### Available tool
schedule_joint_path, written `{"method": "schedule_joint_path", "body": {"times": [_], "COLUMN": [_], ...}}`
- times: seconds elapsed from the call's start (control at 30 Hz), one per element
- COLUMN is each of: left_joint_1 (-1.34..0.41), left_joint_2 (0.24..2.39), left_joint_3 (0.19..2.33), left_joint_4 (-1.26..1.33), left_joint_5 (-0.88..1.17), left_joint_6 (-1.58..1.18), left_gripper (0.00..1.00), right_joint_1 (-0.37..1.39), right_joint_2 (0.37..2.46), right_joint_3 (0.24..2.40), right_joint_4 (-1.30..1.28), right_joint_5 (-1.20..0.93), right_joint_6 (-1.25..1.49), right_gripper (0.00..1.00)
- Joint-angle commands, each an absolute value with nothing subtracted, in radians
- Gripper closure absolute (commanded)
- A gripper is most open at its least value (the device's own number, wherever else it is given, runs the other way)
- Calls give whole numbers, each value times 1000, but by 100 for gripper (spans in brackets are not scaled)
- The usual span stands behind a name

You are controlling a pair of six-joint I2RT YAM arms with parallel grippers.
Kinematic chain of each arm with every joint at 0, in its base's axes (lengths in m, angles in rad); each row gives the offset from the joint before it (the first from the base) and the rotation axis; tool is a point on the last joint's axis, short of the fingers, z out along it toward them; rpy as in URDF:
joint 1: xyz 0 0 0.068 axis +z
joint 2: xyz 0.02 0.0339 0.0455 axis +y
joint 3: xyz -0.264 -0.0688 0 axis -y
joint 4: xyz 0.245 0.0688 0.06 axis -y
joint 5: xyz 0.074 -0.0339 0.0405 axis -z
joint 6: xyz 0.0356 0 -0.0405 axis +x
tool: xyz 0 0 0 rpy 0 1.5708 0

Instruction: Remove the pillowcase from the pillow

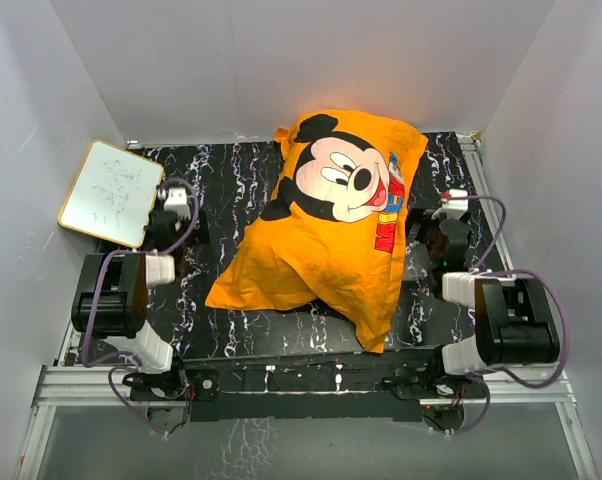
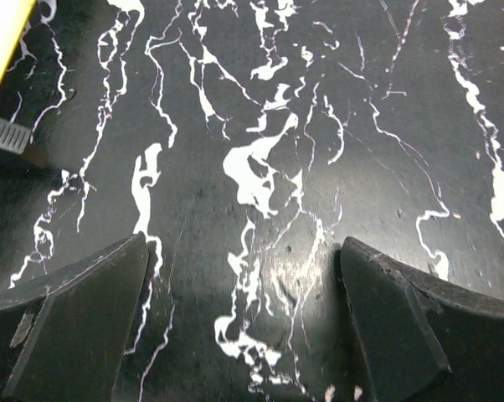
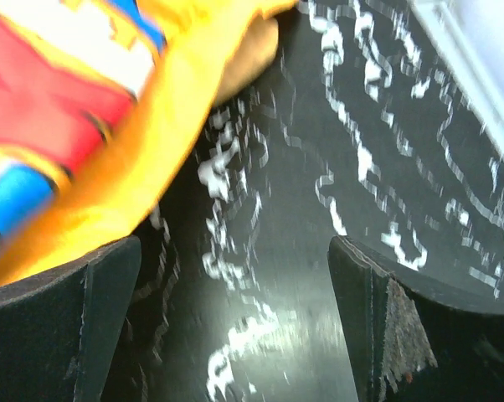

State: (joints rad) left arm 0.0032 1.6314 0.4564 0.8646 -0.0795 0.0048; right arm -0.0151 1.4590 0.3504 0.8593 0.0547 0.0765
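The orange pillowcase (image 1: 331, 225) with the cartoon mouse face lies across the middle of the black marbled table (image 1: 231, 190), plump at the far end and flat and creased at the near end. The pillow is inside it and hidden in the top view. My left gripper (image 1: 178, 222) is open and empty over bare table (image 2: 244, 327), left of the case. My right gripper (image 1: 443, 228) is open and empty (image 3: 235, 318) beside the case's right edge (image 3: 84, 167), not touching it. A pale tan patch (image 3: 250, 59) shows under that edge; I cannot tell whether it is the pillow.
A white whiteboard (image 1: 109, 193) with a wooden frame lies at the table's far left corner; its edge shows in the left wrist view (image 2: 2, 42). White walls close in the table on three sides. A metal rail (image 1: 486, 200) runs along the right edge.
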Motion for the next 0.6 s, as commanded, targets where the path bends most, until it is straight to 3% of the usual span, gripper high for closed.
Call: {"method": "schedule_joint_path", "body": {"times": [0.0,0.13,0.2,0.3,0.37,0.5,0.57], "left_joint_1": [10,52,83,84,84,84,84], "left_joint_2": [1548,1416,1351,1320,1308,1302,1303], "left_joint_3": [779,885,944,1057,1105,1164,1178], "left_joint_4": [212,-53,-193,-437,-535,-691,-758], "left_joint_5": [-31,150,285,444,484,539,562], "left_joint_6": [121,150,156,256,294,387,419], "left_gripper": [3,3,3,3,3,3,4], "right_joint_1": [-15,-43,-61,-61,23,186,227], "right_joint_2": [1317,1206,1146,1123,1089,888,806], "right_joint_3": [476,388,397,414,465,412,372], "right_joint_4": [633,694,502,450,247,133,91], "right_joint_5": [88,35,84,-161,-91,24,57], "right_joint_6": [199,508,746,579,520,426,437], "right_gripper": [2,2,2,1,2,2,7]}}
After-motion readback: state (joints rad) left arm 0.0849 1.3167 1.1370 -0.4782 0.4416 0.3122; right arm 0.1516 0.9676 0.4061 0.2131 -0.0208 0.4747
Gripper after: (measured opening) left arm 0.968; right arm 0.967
